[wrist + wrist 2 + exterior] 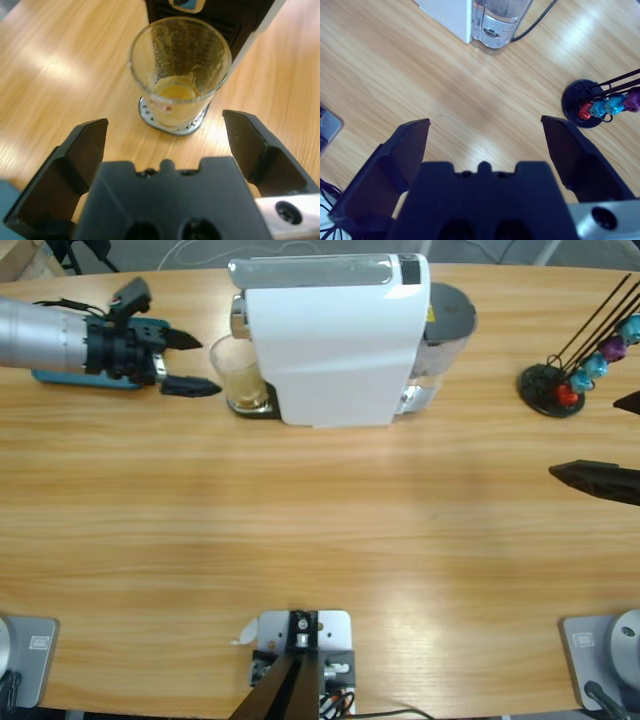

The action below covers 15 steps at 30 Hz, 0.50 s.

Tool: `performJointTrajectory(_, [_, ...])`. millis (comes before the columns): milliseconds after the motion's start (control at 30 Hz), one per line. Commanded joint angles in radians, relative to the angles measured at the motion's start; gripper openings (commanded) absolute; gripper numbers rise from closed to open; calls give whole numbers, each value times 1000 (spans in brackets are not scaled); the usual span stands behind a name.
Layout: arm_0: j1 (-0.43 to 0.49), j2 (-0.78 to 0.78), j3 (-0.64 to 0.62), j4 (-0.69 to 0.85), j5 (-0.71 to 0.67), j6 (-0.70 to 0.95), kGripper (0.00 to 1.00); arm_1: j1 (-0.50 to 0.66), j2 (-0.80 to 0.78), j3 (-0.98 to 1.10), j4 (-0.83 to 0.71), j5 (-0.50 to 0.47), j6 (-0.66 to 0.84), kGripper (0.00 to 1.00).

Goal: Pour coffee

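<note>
A clear glass tumbler (pixel 240 375) stands on the small drip tray (pixel 172 127) under the spout of the white coffee machine (pixel 330 340). A little tan-brown coffee (pixel 175 92) lies at its bottom. My left gripper (pixel 208 365) comes in from the left and is open. Its fingertips (pixel 95 132) stop just short of the tumbler (pixel 180 70), one to each side of it, touching nothing. At the table's right edge my right gripper (pixel 585 437) hovers open and empty over bare wood (pixel 485 122).
A black capsule rack (pixel 560 385) with coloured capsules (pixel 605 106) stands at the back right, near the right gripper. The machine's clear water tank (pixel 497 20) and cable sit at its right. A blue flat object (pixel 60 378) lies under the left arm.
</note>
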<state>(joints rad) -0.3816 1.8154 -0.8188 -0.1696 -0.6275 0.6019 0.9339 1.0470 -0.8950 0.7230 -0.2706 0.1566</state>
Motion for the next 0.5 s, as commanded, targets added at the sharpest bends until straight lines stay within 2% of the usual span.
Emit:
performJointTrajectory(33, [12,-260,67,207,158,-176,1000,6,-1,-30,62,-41,11,945])
performJointTrajectory(100, [-2,-352,37,385,221,-198,1000,6,49,-90,79,-42,12,920])
performJointTrajectory(167, [-16,-417,26,494,250,-215,1000,-23,154,-195,120,-39,12,663])
performJointTrajectory(200, [-24,-440,26,535,263,-216,1000,-55,221,-264,178,-35,12,603])
performJointTrajectory(267, [-49,-480,18,611,281,-222,1000,-114,341,-390,280,-45,11,603])
performJointTrajectory(367, [-77,-543,3,710,311,-223,1000,-167,401,-514,282,-107,6,688])
performJointTrajectory(400, [-77,-558,1,733,314,-223,1000,-194,416,-579,281,-98,3,746])
performJointTrajectory(500, [-77,-580,5,763,321,-223,1000,-227,476,-706,282,-39,1,745])
